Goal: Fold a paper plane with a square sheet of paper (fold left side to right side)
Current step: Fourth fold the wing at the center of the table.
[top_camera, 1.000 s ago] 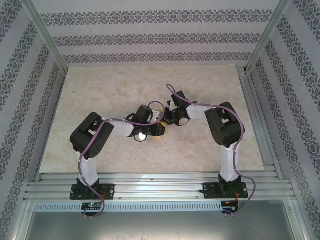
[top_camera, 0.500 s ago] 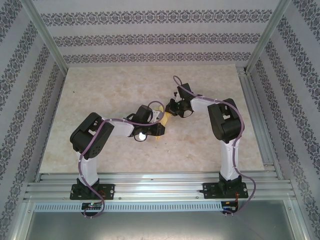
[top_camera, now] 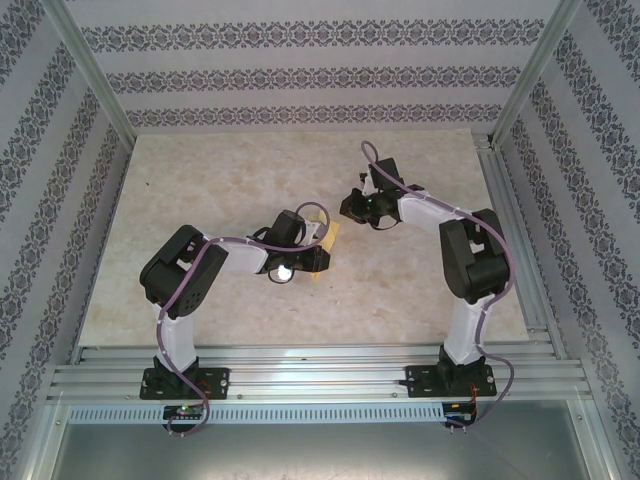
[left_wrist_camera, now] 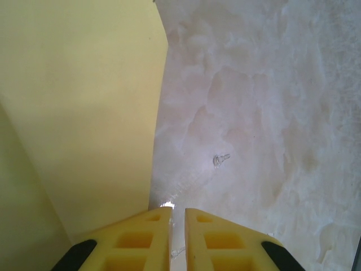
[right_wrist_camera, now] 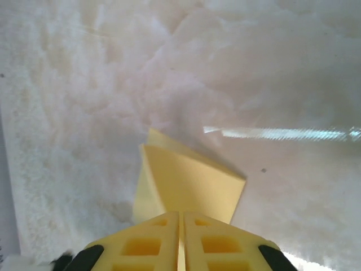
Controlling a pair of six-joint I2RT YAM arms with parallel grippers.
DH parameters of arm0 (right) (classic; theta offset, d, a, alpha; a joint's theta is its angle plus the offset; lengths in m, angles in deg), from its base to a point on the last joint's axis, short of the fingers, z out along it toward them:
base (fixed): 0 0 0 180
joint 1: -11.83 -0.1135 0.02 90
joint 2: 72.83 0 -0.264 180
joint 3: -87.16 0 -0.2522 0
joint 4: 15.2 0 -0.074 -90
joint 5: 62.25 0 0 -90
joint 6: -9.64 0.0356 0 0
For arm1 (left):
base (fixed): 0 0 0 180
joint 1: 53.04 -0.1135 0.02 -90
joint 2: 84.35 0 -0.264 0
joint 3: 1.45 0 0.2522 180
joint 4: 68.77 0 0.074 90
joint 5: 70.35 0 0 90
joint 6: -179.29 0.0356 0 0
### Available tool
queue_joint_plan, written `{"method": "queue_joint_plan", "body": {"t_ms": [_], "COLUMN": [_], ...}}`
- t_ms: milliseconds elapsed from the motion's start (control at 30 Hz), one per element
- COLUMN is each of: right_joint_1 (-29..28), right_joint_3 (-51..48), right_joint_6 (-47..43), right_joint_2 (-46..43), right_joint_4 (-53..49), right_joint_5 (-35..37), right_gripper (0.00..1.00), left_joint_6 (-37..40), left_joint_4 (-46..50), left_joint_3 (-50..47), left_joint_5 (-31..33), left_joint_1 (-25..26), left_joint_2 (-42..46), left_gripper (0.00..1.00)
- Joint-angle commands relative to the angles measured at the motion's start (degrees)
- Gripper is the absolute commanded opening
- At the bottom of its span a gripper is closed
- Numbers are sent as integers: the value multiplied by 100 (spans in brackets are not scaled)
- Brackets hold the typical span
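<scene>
The left arm's fingers, closed to a narrow slit, sit low over the table, with the folded yellow paper spreading out past the left fingertip. The right arm's fingers, pressed together, point at the paper just beyond their tips; contact cannot be told.

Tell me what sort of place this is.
Probably a robot test cell, not a home: two robot arms bolted to aluminium rails, a marble-look tabletop boxed in by patterned wall panels, and a piece of yellow paper.
</scene>
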Motion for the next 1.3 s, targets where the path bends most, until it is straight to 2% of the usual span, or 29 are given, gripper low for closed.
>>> {"method": "queue_joint_plan", "body": {"t_ms": [0,167,533,1033,1267], "right_joint_1": [-242,-433,-539,-589,-653], "right_joint_3": [-408,-780,-592,-179,-23], "right_joint_6": [-32,243,339,261,145], "right_joint_2": [-296,-181,553,816,1083], "right_joint_4": [56,435,664,406,-129], "right_joint_5": [-278,-317,-398,-319,-45], "right_gripper": [10,10,9,9,9], "left_joint_6": [65,74,90,91,74], "left_joint_4": [769,796,805,779,740], "left_joint_3": [-185,-153,-142,-172,-180], "left_joint_5": [121,117,117,108,68], "left_joint_1": [47,46,49,46,51], "left_joint_2": [-138,-147,-163,-183,-149], "left_gripper": [15,15,15,15,15]}}
